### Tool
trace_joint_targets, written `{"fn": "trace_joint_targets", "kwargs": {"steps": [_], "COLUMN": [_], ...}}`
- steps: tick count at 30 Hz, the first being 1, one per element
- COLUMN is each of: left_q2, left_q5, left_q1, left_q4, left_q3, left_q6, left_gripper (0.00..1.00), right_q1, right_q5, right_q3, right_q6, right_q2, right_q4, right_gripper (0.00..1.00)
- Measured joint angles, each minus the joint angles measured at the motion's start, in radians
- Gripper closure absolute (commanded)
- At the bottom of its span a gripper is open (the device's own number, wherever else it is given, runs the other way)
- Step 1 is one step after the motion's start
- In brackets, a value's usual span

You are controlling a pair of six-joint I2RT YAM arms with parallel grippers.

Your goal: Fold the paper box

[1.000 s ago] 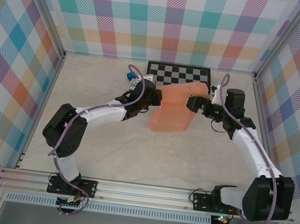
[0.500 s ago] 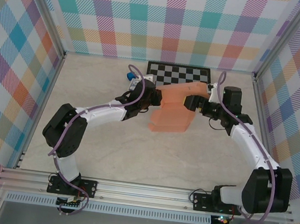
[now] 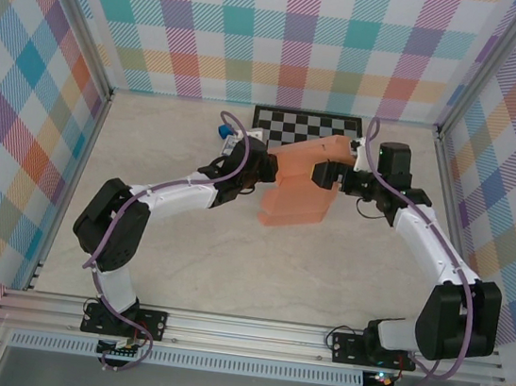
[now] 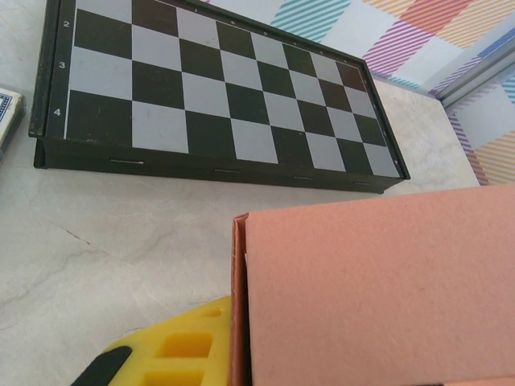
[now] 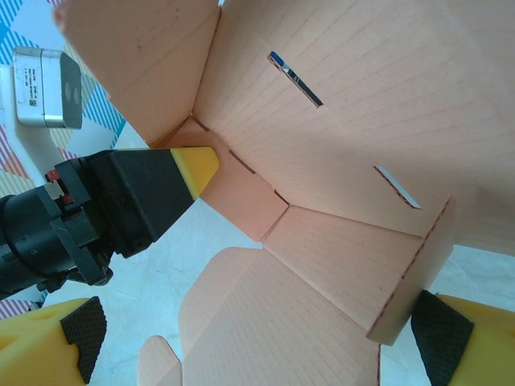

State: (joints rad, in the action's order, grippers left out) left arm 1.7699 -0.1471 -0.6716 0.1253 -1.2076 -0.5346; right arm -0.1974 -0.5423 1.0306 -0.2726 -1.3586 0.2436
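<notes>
The paper box (image 3: 298, 191) is a salmon-orange sheet, partly folded, held up in front of the chessboard at the table's centre back. My left gripper (image 3: 262, 171) is shut on its left wall; one yellow finger (image 4: 173, 354) lies outside the wall (image 4: 378, 289), and the other finger's tip (image 5: 195, 165) shows inside the box. My right gripper (image 3: 328, 175) hangs over the box's right part, open wide (image 5: 257, 350). Its right pad (image 5: 438, 338) is next to the corner of a raised wall (image 5: 402, 310). The lid flap (image 5: 265, 322) hangs above the table.
A black and white chessboard (image 3: 308, 128) lies behind the box, close to the back wall. A small blue cube (image 3: 221, 131) and a card pack (image 4: 6, 112) sit left of the board. Bare table lies in front of the box.
My right gripper has moved left, from beside the box's right end to over it, staying open. The left gripper has kept its grip and place.
</notes>
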Motion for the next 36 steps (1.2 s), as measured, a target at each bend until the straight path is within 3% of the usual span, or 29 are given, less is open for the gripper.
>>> {"fn": "trace_joint_targets", "kwargs": {"steps": [22, 36], "left_q2": [0.000, 0.000], "left_q5": [-0.003, -0.018], "left_q1": [0.000, 0.000], "left_q4": [0.000, -0.022], "left_q3": [0.008, 0.011], "left_q6": [0.007, 0.007], "left_gripper": [0.84, 0.84], "right_q1": [-0.001, -0.064], "right_q5": [-0.011, -0.038], "right_q3": [0.025, 0.045], "right_q6": [0.026, -0.003], "right_q2": [0.011, -0.109], "right_q4": [0.035, -0.032], "right_gripper": [0.00, 0.00]}}
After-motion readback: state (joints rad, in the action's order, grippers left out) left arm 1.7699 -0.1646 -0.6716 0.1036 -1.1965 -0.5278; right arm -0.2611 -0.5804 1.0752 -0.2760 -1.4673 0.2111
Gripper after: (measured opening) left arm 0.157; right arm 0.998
